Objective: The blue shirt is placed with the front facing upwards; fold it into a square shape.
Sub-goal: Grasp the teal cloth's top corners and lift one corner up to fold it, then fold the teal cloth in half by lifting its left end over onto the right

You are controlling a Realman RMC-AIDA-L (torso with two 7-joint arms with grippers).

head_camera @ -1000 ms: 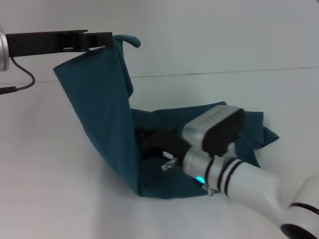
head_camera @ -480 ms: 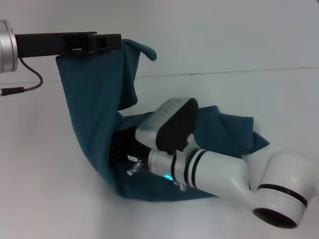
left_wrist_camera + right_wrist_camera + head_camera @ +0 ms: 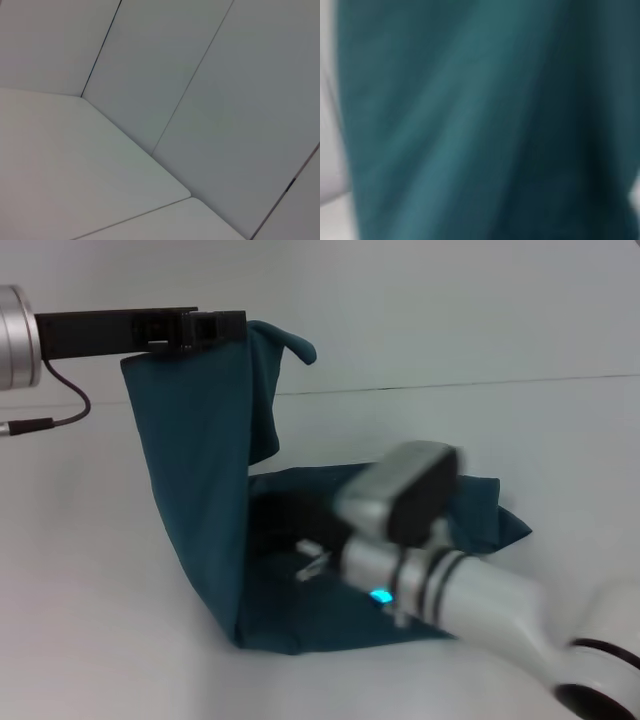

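In the head view the blue shirt (image 3: 200, 470) hangs as a tall sheet from my left gripper (image 3: 225, 324), which is raised at the upper left and shut on the cloth's top edge. The rest of the shirt lies crumpled on the white table (image 3: 90, 580), reaching out to the right. My right gripper (image 3: 288, 535) is low over the table, pushed into the dark hollow behind the hanging sheet. Teal cloth (image 3: 470, 120) fills the right wrist view. The shirt's print and neck are hidden.
A black cable (image 3: 62, 405) loops down from the left arm. The table's far edge (image 3: 480, 385) meets a white wall. The left wrist view holds only white wall panels (image 3: 200, 100) and tabletop.
My left gripper has carried the shirt's raised edge slightly to the right. The right arm swung left under the hanging cloth, then drew back to the right.
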